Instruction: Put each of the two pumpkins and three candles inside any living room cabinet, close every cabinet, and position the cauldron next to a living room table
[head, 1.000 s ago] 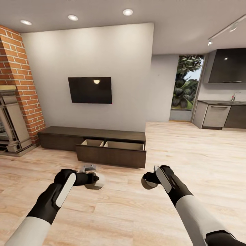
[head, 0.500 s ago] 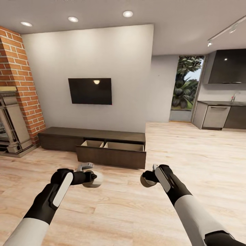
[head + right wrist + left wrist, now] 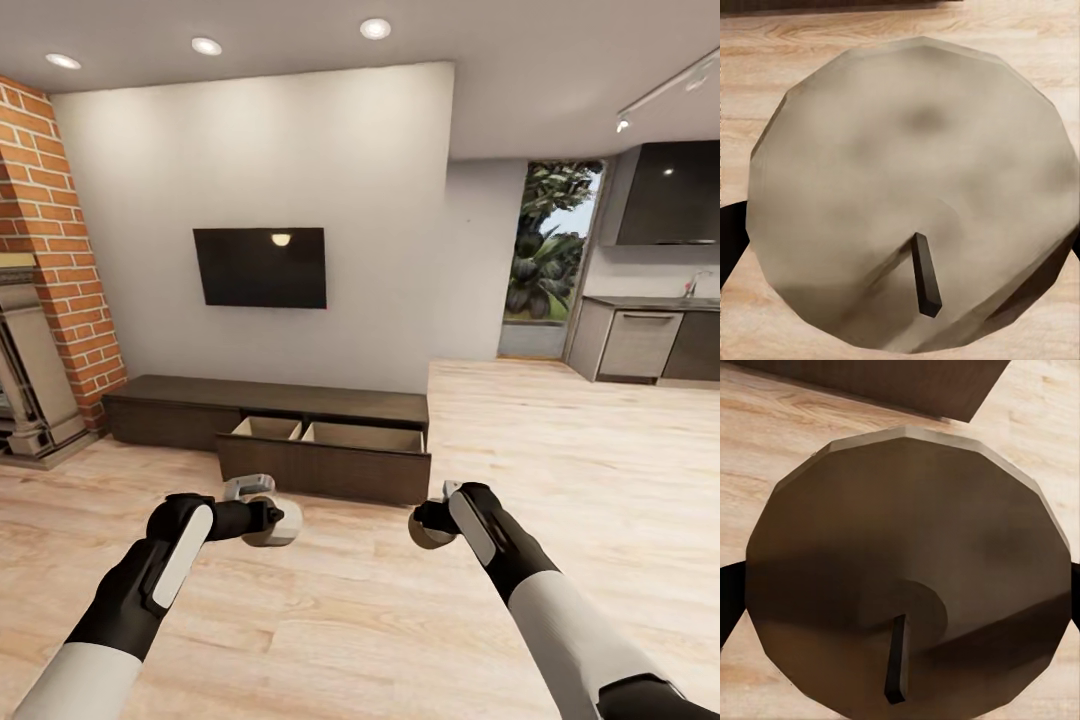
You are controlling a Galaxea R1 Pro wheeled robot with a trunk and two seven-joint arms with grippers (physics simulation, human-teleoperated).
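Note:
My left gripper is shut on a tan candle, held low over the wooden floor. In the left wrist view this candle shows its round top and dark wick, with a black finger at its side. My right gripper is shut on a second candle, paler in the right wrist view. Ahead stands the long dark-brown cabinet against the white wall. Its wide drawer front is pulled out, showing two light tan compartments. Pumpkins, cauldron and table are out of view.
A black TV hangs on the wall above the cabinet. A brick fireplace rises at the left. At the right, the wooden floor runs to kitchen counters and a glass door.
The whole picture has shifted a little, so the camera has moved; the cabinet looks slightly nearer. Both grippers keep their candles and hold about the same pose.

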